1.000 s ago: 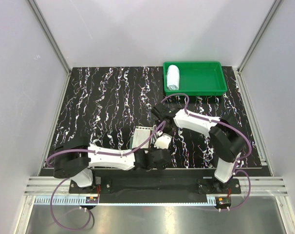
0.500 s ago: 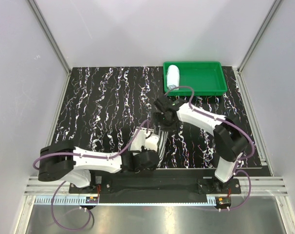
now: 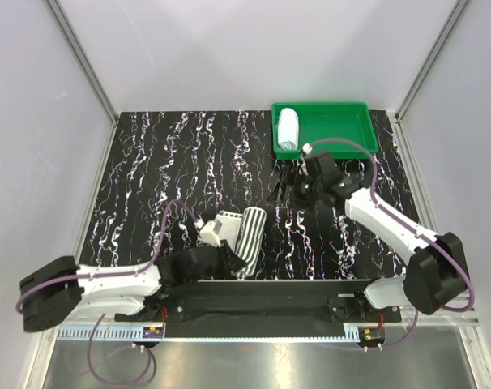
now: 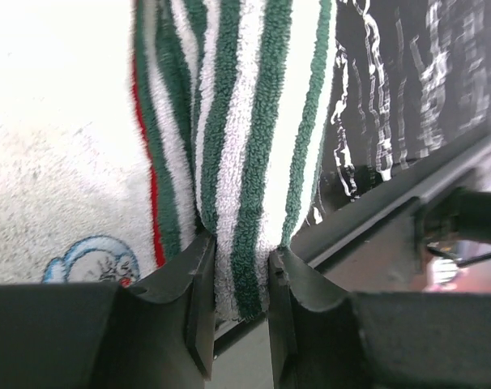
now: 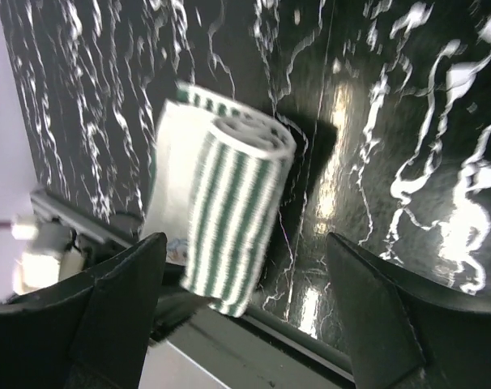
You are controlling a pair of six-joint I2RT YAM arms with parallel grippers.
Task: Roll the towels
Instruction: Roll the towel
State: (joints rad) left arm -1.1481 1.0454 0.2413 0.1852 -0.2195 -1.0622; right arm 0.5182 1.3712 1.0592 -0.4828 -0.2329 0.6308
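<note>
The left gripper point(image 4: 239, 267) is clamped on the rolled striped towel point(image 3: 249, 231) — the right gripper point(image 5: 245, 243) hangs spread wide — the white towel point(image 3: 288, 128) lies rolled in the tray point(image 3: 347, 150).

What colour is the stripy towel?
Green and white stripes; the towel shows best in the left wrist view.

Top view: bright, even, sharp; glare band on metal ledge point(image 3: 254, 332). Left wrist: upper left blown out white, striped towel point(image 4: 254, 162) washed out there, left gripper point(image 4: 240, 271) soft up close. Right wrist: towel motion-blurred, hard shadow beside it, hot specular streaks on glossy table point(image 5: 440, 162), right gripper point(image 5: 245, 243) dark, defocused.
</note>
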